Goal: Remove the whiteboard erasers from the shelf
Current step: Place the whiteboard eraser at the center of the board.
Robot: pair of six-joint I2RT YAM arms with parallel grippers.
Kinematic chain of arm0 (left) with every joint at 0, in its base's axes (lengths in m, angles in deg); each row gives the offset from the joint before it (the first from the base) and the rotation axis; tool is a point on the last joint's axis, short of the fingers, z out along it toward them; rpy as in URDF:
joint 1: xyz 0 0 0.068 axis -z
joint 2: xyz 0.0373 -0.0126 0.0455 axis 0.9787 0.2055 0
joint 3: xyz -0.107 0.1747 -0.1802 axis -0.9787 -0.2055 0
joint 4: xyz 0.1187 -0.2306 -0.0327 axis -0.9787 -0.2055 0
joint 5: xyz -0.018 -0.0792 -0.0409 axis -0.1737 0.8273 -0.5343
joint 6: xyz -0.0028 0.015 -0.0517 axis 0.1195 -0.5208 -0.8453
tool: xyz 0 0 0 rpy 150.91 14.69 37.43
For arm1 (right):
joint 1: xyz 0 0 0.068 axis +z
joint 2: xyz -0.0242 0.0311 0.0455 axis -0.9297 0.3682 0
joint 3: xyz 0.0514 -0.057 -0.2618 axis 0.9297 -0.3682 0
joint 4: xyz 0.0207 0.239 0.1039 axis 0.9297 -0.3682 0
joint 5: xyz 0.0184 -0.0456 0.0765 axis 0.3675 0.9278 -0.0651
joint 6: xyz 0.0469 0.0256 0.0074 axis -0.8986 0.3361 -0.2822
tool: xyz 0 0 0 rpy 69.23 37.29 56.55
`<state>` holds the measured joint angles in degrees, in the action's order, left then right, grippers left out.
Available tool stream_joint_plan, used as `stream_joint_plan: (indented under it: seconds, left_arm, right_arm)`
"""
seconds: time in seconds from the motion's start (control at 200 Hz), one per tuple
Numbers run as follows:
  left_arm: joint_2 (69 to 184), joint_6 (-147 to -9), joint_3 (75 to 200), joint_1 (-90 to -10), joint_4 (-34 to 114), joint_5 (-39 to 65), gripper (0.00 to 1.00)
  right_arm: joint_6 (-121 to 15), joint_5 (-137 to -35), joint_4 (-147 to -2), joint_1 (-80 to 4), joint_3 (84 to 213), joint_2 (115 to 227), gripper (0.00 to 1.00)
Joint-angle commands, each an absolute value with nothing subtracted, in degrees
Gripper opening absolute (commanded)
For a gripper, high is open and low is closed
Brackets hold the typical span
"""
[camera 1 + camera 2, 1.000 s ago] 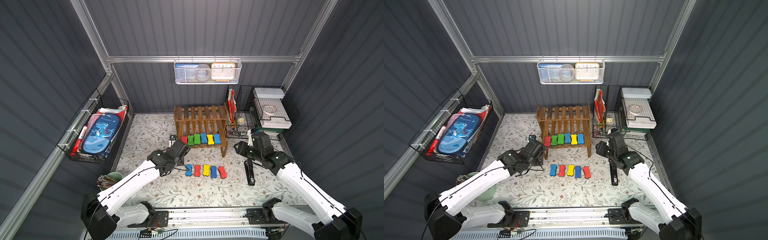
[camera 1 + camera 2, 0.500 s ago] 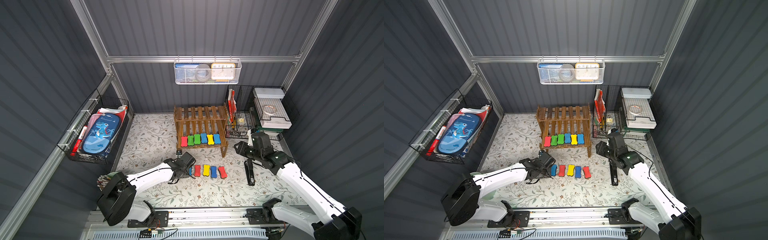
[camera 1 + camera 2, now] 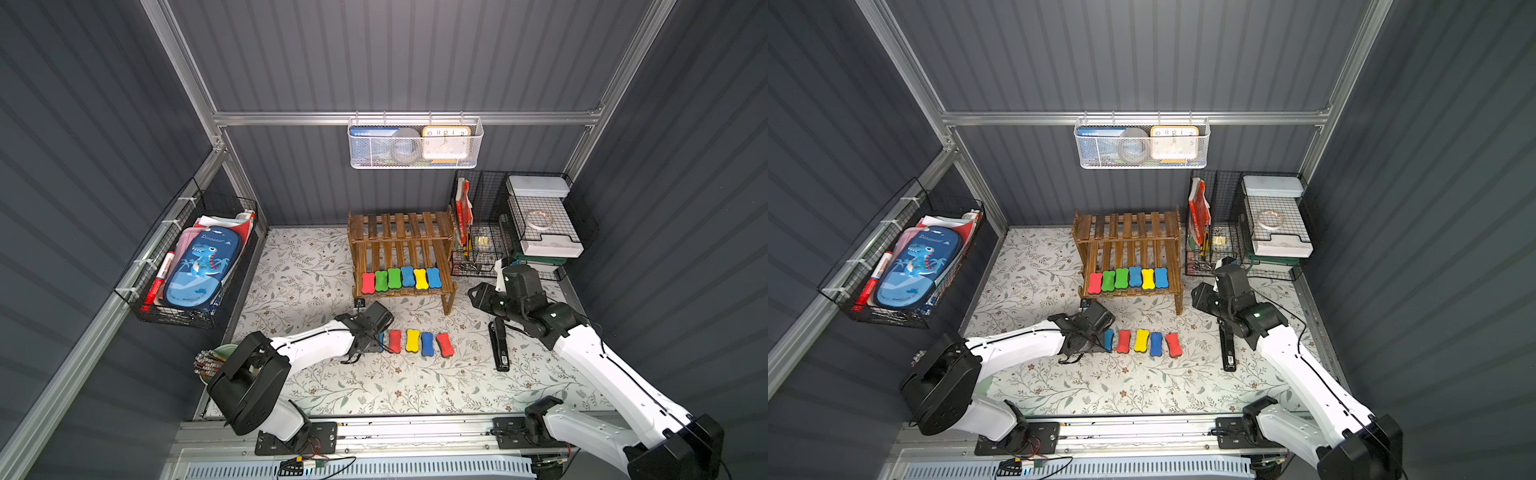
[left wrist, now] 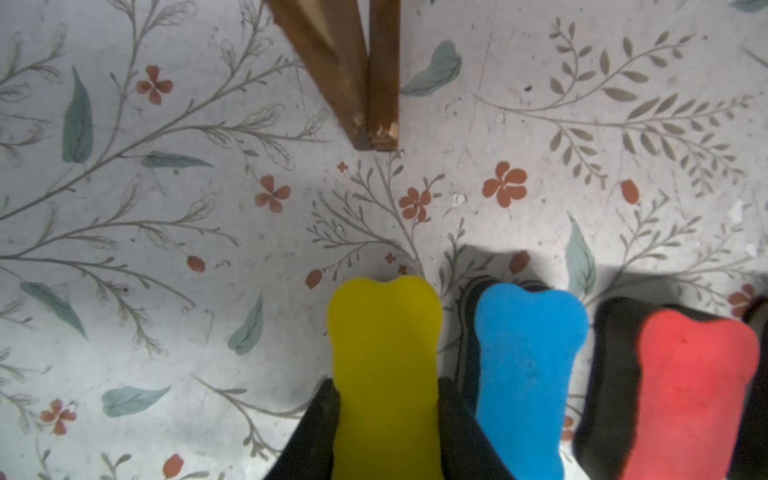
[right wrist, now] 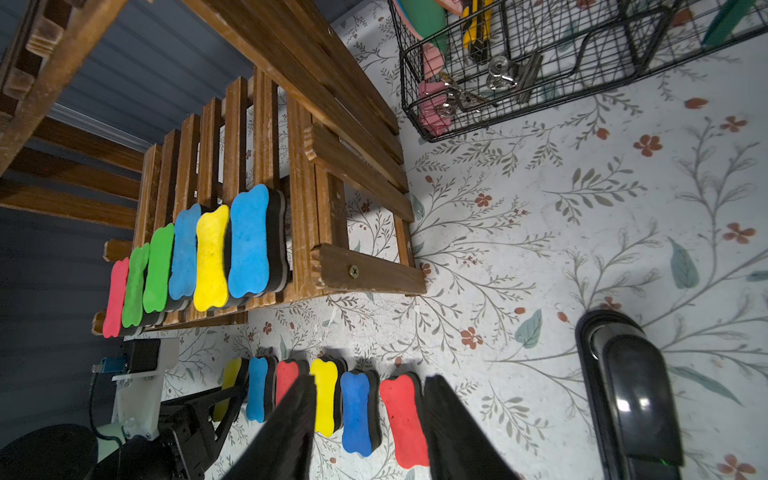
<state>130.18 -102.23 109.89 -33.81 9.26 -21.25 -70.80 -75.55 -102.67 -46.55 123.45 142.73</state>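
The shelf is a dark wooden slat rack. Several whiteboard erasers stand in a row on its lower tier. More erasers line the floral mat in front of it. My left gripper is low at the left end of that line, shut on a yellow eraser beside a blue one. That yellow eraser is hidden in both top views. My right gripper hovers open right of the shelf, holding nothing.
A black stapler lies on the mat below the right arm. The black wire-grid organiser stands right of the shelf. A wall basket with a blue pencil case hangs at left, and a cup of pencils sits by the left arm's base.
My left arm has swung down from the shelf's left front corner to the mat, at the left end of the eraser line. The right arm has not moved.
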Motion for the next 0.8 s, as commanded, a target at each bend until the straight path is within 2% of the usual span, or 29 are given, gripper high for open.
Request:
stream_joint_plan:
  seconds: [0.0,0.265,0.4,0.57,0.69,0.795]
  left_arm:
    - [131.98,-101.23,110.86,-34.29,7.51,-21.81,0.43]
    - [129.83,-102.62,110.89,-34.29,4.98,-22.45,0.6]
    - [123.35,-102.75,112.21,-33.89,1.8,-22.24,0.66]
    - [113.2,-101.24,114.75,-33.6,-1.95,-20.87,0.82]
    - [108.54,-99.64,117.49,-33.6,-5.48,-20.7,0.99]
    - [106.38,-98.52,119.49,-33.64,-6.88,-20.15,0.99]
  right_arm:
    - [-70.95,-75.51,-102.61,-46.69,123.27,142.32,0.47]
    - [-71.32,-75.15,-102.82,-46.68,123.25,141.48,0.5]
    - [-71.73,-76.86,-102.81,-46.68,123.36,141.48,0.5]
    - [-71.4,-80.96,-104.59,-46.22,125.74,142.58,0.45]
    - [-69.7,-77.56,-106.09,-40.88,130.26,145.41,0.43]
    - [-68.52,-71.69,-106.73,-35.23,135.03,150.48,0.44]
